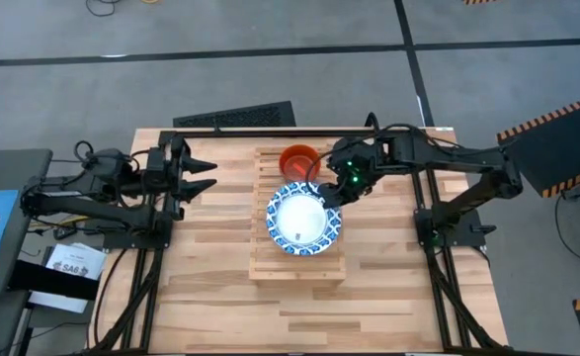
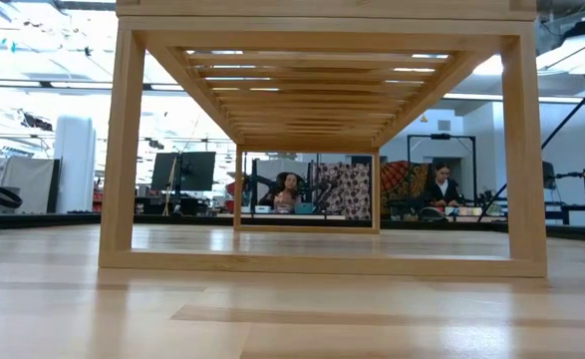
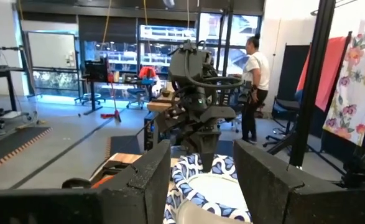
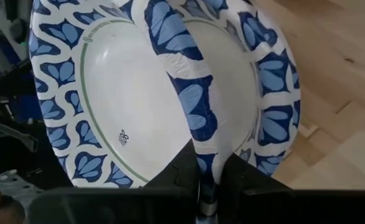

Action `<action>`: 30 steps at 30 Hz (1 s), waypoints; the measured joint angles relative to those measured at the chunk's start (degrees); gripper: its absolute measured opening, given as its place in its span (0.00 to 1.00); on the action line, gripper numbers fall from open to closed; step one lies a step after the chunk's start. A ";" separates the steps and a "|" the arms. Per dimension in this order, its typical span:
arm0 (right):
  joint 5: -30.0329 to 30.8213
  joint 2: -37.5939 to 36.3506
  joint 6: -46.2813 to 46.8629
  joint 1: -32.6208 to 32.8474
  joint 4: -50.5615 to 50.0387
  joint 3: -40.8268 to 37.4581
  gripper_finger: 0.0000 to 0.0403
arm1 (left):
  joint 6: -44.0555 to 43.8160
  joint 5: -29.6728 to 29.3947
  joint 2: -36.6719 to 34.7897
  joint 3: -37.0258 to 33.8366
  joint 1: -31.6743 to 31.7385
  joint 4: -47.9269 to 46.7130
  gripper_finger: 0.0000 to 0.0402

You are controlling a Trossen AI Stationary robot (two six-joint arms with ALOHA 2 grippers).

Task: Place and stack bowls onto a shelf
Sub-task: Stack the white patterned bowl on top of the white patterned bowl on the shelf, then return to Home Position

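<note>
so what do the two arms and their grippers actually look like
Both arms are dark, nearly black, with jointed segments and black cables looping along them. The left gripper ends in two pointed dark fingers. The right gripper has a chunky dark wrist with small green lights, and blocky matte-black fingers.

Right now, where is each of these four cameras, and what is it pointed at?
High: overhead, straight down on the table, shelf, both arms.
Low: at tabletop height, looking through the shelf into the room; no arm shows.
Left wrist: past the left gripper toward the right arm.
Right wrist: the right gripper pinching a blue-patterned plate.
High and both wrist views share that plate.
</note>
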 joint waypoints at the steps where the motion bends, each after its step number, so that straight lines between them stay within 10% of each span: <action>1: -0.01 0.00 0.62 0.00 0.12 0.00 0.15 | 0.08 0.35 0.00 0.00 0.00 0.04 0.40; 19: 0.03 -3.15 -1.59 -0.28 -4.52 -0.02 0.58 | 0.08 2.43 -0.02 0.00 0.00 0.01 0.40; 30: 12.40 -13.24 1.70 10.18 -24.04 -4.65 0.61 | 0.07 1.50 -1.01 -0.04 0.00 -2.31 0.40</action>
